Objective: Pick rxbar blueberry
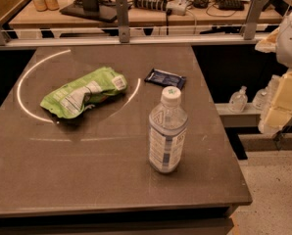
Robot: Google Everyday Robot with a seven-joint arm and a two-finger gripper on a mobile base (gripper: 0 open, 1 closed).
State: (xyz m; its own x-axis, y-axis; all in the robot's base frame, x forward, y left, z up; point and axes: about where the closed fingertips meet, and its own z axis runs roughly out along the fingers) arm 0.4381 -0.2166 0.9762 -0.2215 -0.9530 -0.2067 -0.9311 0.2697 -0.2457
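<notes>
Camera view: the gripper (279,112) hangs at the right edge, well apart from the surface (87,180) — whether it is released or clenched, I cannot tell. The blueberry bar (165,78) lies flat toward the far side, near the green bag (85,92) and beyond the bottle (167,131). The bottle stands upright, in front of the bar, so I'd come in high over its cap, then drop straight down. The bar is thin — pinch across its narrow width, low against the surface, clear of the bag.
</notes>
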